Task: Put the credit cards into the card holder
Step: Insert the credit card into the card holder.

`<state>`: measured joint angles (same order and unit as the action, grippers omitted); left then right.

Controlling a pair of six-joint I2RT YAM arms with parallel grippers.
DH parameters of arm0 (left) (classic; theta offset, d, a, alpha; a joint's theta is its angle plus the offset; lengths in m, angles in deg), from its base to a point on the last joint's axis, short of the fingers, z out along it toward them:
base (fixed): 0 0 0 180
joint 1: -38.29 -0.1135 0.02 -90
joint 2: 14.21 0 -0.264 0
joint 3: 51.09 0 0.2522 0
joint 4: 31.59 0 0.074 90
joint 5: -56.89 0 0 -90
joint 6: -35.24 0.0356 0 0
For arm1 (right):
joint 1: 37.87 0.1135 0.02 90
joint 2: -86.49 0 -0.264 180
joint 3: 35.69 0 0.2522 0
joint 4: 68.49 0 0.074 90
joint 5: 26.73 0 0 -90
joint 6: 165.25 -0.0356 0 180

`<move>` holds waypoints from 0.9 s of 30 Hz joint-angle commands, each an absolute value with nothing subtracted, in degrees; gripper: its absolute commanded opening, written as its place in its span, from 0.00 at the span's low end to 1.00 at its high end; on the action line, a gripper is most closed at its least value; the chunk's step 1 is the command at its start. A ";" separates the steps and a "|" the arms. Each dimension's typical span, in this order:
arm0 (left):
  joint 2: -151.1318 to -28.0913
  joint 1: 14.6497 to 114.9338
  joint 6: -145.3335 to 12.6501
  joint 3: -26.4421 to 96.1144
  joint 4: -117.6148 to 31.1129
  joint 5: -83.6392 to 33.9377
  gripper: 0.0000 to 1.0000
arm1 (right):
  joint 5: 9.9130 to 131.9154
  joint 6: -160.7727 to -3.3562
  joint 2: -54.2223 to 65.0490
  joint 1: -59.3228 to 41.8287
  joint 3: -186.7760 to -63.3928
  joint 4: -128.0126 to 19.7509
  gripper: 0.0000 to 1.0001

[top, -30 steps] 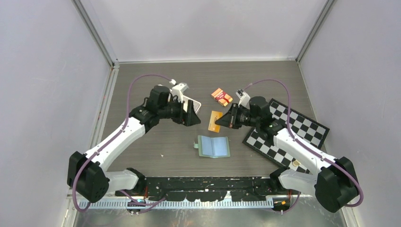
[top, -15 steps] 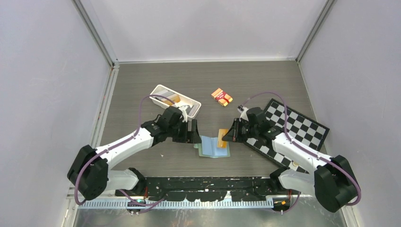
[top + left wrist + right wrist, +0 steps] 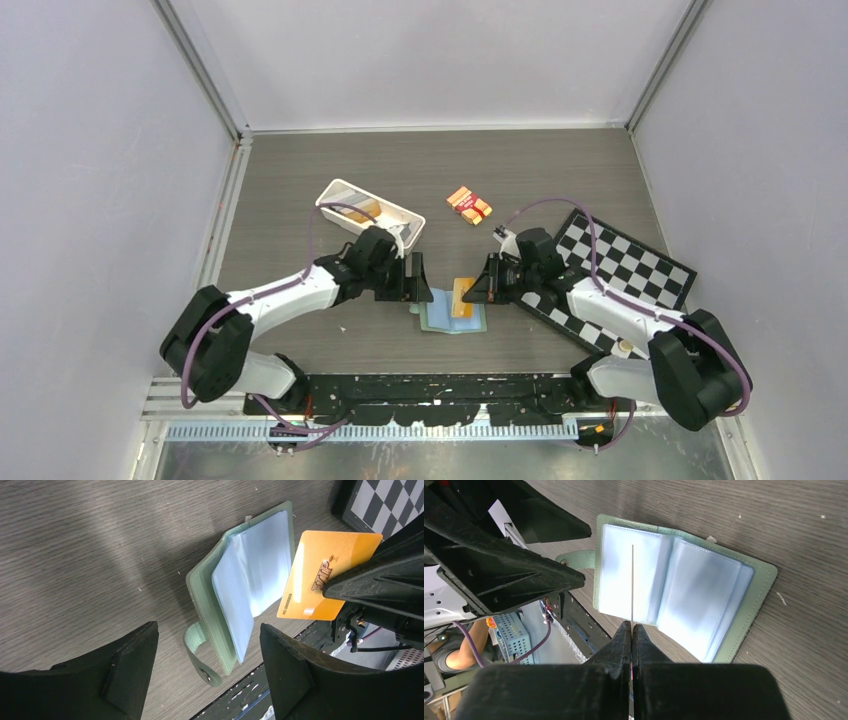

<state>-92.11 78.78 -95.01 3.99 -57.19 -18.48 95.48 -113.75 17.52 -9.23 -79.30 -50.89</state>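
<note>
One card in play: pinches gold credit card (image 3: 327, 575) by one end between pressed-together tips of right gripper (image 3: 631, 627), hangs it tilted over the blue-grey pockets of the card holder (image 3: 240, 580), contact with pockets impossible to tell. Finds holder lying open and pockets-up on table (image 3: 300, 170) between both arms, clasp tab out on its left side, with left gripper (image 3: 206, 630) spread wide and empty, low at that tab edge. Shows also white tray (image 3: 335, 195) with something tan inside behind left arm, orange-red packet (image 3: 469, 204) farther back, chessboard (image 3: 620, 265) under right arm.
</note>
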 commanded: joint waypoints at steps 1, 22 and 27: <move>-94.23 79.07 -95.12 4.18 -52.67 -17.43 0.73 | 99.09 -113.74 15.38 -9.38 -78.86 -54.29 0.01; -102.88 79.25 -93.09 5.12 -51.96 -17.59 0.19 | 100.76 -114.41 7.92 -9.37 -78.60 -59.20 0.00; -103.91 79.25 -92.74 5.44 -52.23 -18.00 0.16 | 99.92 -114.29 5.42 -9.38 -79.50 -57.87 0.01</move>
<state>-103.04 79.04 -94.27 4.01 -54.02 -17.58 99.44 -114.41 6.97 -9.23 -78.27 -56.57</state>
